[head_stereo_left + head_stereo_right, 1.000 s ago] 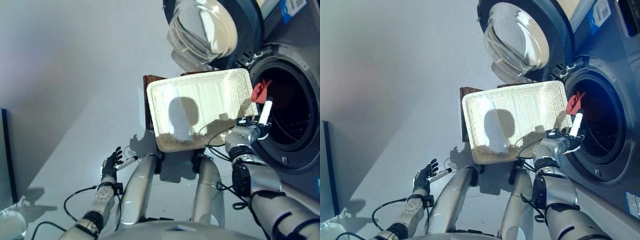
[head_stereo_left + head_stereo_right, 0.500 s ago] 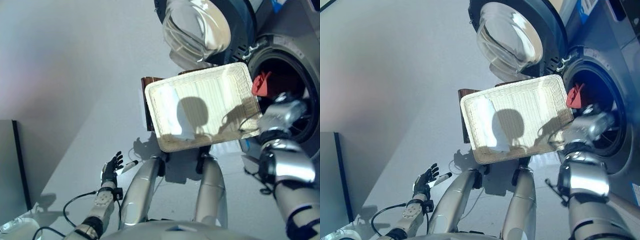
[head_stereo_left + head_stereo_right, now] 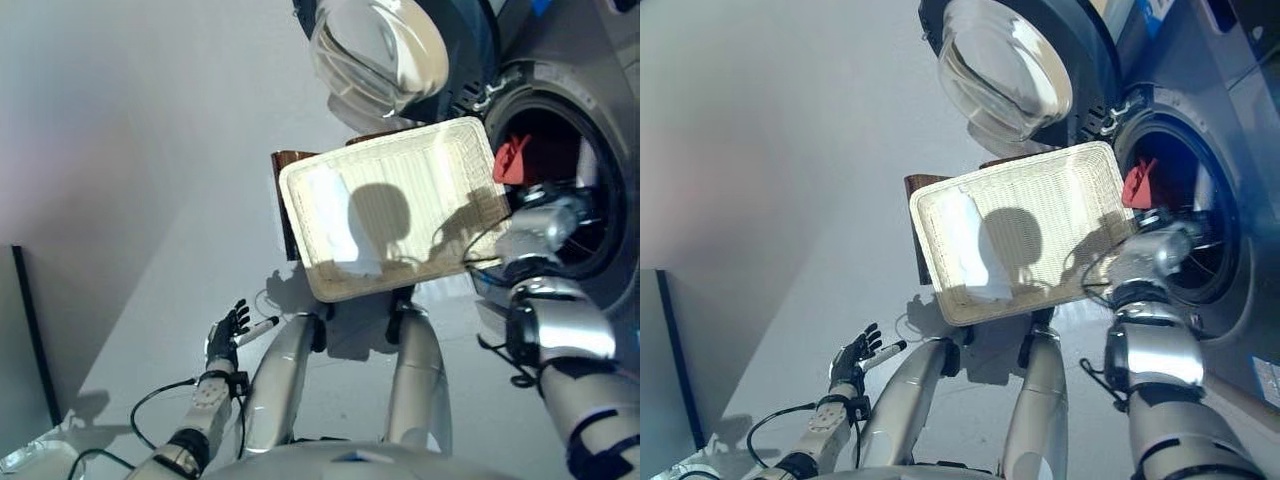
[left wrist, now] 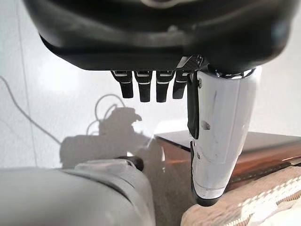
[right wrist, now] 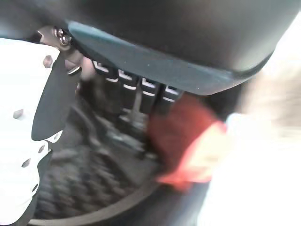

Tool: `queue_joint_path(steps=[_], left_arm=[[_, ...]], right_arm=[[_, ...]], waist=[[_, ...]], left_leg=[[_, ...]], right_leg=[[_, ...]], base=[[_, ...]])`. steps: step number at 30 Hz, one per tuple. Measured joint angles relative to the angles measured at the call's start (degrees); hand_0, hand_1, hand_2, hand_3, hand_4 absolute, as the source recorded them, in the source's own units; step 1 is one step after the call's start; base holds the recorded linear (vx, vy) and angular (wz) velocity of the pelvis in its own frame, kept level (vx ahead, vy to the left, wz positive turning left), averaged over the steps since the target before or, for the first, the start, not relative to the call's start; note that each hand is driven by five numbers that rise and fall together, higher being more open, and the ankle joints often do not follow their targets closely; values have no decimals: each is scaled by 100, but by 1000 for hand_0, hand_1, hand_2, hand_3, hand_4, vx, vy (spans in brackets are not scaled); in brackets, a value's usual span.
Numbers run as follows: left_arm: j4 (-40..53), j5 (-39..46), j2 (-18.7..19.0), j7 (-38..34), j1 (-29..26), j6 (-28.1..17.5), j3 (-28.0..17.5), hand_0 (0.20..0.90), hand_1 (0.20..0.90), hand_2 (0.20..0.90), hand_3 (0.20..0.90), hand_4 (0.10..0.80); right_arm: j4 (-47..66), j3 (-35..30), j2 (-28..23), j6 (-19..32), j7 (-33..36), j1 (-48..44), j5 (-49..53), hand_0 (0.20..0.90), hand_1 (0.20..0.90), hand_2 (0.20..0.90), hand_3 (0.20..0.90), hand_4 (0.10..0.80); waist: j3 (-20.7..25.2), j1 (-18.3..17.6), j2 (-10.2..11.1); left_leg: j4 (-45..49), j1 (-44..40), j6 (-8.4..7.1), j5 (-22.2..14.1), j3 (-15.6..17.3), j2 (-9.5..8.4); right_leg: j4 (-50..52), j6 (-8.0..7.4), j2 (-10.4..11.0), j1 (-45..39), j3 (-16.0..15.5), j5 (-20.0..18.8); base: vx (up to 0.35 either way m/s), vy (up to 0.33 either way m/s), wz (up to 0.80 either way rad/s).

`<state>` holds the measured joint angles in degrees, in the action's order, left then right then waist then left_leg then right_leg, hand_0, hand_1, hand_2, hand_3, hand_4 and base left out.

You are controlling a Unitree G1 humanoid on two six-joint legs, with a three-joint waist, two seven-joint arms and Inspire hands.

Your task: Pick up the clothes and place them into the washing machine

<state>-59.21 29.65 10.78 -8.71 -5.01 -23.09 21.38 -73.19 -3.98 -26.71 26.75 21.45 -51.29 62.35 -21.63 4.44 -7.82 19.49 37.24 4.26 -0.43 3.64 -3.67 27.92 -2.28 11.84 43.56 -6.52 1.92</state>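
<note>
A red cloth hangs at the left edge of the washing machine's dark drum opening. My right hand reaches into that opening just below the cloth. In the right wrist view its fingers are straight and point into the drum, with the red cloth beside them, not gripped. A white cloth lies in the left part of the white woven basket. My left hand hangs open low by the floor, holding nothing.
The basket sits on a brown stool right in front of the machine. The round glass door stands swung open above the basket. A dark panel stands at the far left.
My right hand has moved from beside the basket's corner into the drum mouth. The red cloth stays at the drum's edge. The camera has shifted; the left hand is unmoved.
</note>
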Motion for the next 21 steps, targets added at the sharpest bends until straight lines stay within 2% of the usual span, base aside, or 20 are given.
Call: queue_joint_path(steps=[3, 5, 6, 8, 11, 16, 21], left_arm=[[-21, -90, 30, -132, -9, 7, -10, 900, 900, 900, 900, 800], [75, -281, 112, -331, 7, -25, -40, 900, 900, 900, 900, 800], [119, -409, 152, -430, -37, -70, -46, 900, 900, 900, 900, 800], [247, -524, 168, -539, -79, -105, -39, 900, 900, 900, 900, 800], [461, -633, 208, -579, -12, -109, -1, 900, 900, 900, 900, 800], [648, -646, 256, -614, 13, -108, 33, 900, 900, 900, 900, 800], [868, -643, 317, -622, 7, -120, 193, 900, 900, 900, 900, 800]], right_arm=[[-800, 987, -59, -728, 671, -230, -1649, 900, 900, 900, 900, 800], [-592, 1855, -83, -1289, 1512, -236, -3374, 900, 900, 900, 900, 800], [-432, 1974, -174, -1395, 1639, -253, -4243, 900, 900, 900, 900, 800], [-648, 2299, -423, -1711, 1762, -559, -5222, 900, 900, 900, 900, 800], [-981, 2377, -651, -2047, 1978, -971, -5610, 900, 900, 900, 900, 800], [-1573, 2546, -1101, -2209, 2098, -1471, -5944, 900, 900, 900, 900, 800], [-1650, 2600, -1386, -2381, 2136, -1599, -6140, 900, 900, 900, 900, 800]], waist=[[-25, 69, 34], [-80, 100, 97], [-194, 96, 94], [-361, 147, 95], [-374, 288, 104], [-403, 275, 114], [-403, 279, 113]], left_leg=[[-43, 36, -40, 52, -84, -9], [11, 153, -51, 63, -112, -12], [47, 222, -63, 70, -179, -10], [40, 247, -84, 150, -265, -44], [46, 388, -90, 163, -327, -69], [35, 634, -50, 256, -359, -169], [32, 628, -36, 258, -375, -228]], right_leg=[[25, 8, 17, 5, -91, 6], [103, 32, 31, 106, -156, 32], [128, 28, 55, 115, -214, 50], [187, 67, 102, 125, -286, 83], [196, 51, 139, 245, -329, 123], [305, 40, 247, 491, -364, 68], [357, 35, 314, 491, -369, 74]], base=[[-69, -38, 14], [-57, -42, 15], [-37, -24, 25], [-38, -6, 31], [-36, 18, 16], [-19, 19, 12], [19, 26, 6]])
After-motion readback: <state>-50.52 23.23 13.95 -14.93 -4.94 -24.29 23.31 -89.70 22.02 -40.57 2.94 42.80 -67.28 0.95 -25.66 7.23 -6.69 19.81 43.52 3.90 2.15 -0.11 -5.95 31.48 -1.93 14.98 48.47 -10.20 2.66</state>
